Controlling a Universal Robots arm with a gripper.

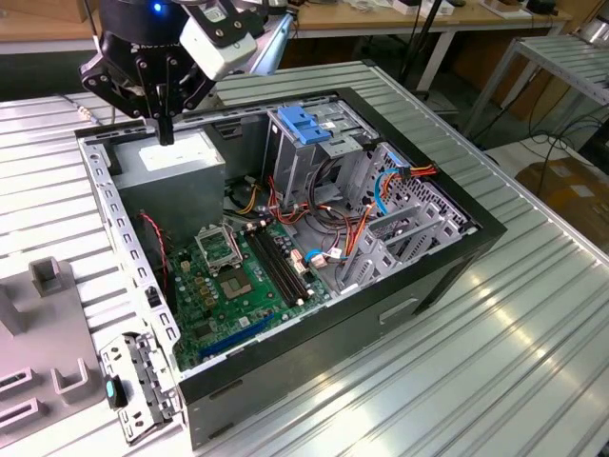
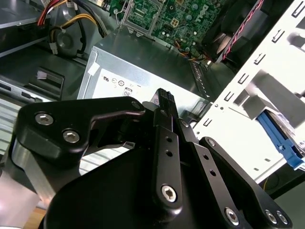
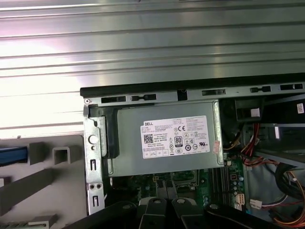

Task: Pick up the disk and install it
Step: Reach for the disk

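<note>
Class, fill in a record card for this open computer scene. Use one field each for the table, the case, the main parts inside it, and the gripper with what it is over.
table: ribbed metal
case: open, lying on the table
power-supply box: grey, white sticker, in the case's corner at the exterior view's left
gripper: shut, holding nothing, over the power-supply box
drive cage: upright, blue plastic top
motherboard: green, on the case floor

- An open computer case (image 1: 314, 357) lies on a ribbed metal table (image 1: 495, 362).
- Inside it are a grey power-supply box (image 1: 176, 167), a green motherboard (image 1: 228, 286) and a metal cage (image 1: 309, 157) with a blue plastic top.
- A grey fixture (image 1: 48, 281) sits near the case.
</note>
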